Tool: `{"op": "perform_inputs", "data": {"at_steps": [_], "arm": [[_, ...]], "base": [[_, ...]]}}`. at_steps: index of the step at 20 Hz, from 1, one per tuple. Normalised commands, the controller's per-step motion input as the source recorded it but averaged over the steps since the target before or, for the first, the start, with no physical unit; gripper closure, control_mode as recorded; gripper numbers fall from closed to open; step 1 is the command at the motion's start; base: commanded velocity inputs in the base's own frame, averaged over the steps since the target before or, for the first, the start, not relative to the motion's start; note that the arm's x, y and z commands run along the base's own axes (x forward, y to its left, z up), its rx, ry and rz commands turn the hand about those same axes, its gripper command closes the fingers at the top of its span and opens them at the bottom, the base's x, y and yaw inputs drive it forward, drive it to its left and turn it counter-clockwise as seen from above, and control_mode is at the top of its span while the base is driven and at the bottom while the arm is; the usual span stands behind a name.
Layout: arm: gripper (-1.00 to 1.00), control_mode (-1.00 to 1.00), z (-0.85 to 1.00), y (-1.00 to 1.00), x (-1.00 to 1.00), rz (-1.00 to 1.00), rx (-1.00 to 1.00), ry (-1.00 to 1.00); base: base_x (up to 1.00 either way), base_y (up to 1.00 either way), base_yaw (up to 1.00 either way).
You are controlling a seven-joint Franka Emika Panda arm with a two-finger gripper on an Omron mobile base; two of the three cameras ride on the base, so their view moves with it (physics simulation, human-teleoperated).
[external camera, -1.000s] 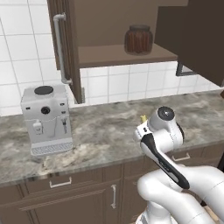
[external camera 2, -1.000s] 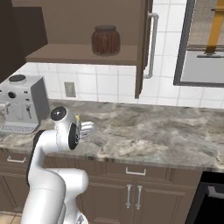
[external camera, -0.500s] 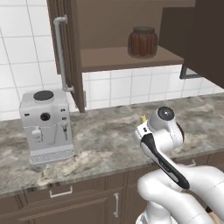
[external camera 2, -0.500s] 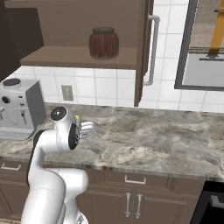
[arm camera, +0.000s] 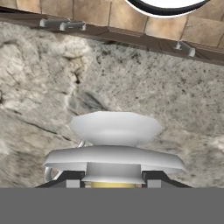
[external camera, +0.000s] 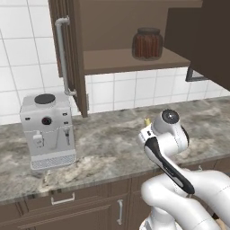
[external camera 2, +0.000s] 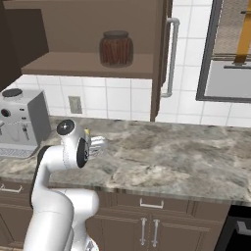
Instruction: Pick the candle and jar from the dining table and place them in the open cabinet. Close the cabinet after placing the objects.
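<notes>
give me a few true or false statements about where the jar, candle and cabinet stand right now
1. The jar stands on the shelf of the cabinet. True.
2. The cabinet doors are closed. False: both doors stand open, with the shelf exposed.
3. The pincer is shut on the candle. True: in the hand view its dark tips sit on either side of the candle's silvery holder.
4. The candle already sits beside the jar on the shelf. False: it is held in the pincer above the counter, below the shelf.
5. A coffee machine stands on the counter to the left of the open cabinet in the left base view. True.
</notes>
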Motion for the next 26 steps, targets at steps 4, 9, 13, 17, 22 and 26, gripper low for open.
{"op": "perform_inputs", "data": {"at_steps": [4, 9, 13, 17, 22, 26], "arm": [[1.00, 1.00, 0.00, 0.00, 0.00, 0.00, 0.00, 0.00], [1.00, -1.00, 0.05, 0.00, -0.03, 0.01, 0.00, -0.02], [1.00, -1.00, 0.46, 0.00, -0.21, 0.07, 0.00, -0.17], [1.00, -1.00, 0.64, 0.00, -0.11, 0.09, 0.00, -0.19], [1.00, -1.00, 0.74, 0.00, -0.04, 0.07, 0.00, -0.20], [1.00, -1.00, 0.81, 0.08, 0.00, 0.01, 0.00, -0.16]], "base": [[0.00, 0.00, 0.00], [-0.02, 0.00, 0.01], [0.00, 0.00, 0.00], [0.00, 0.00, 0.00], [0.00, 0.00, 0.00], [0.00, 0.00, 0.00]]}}
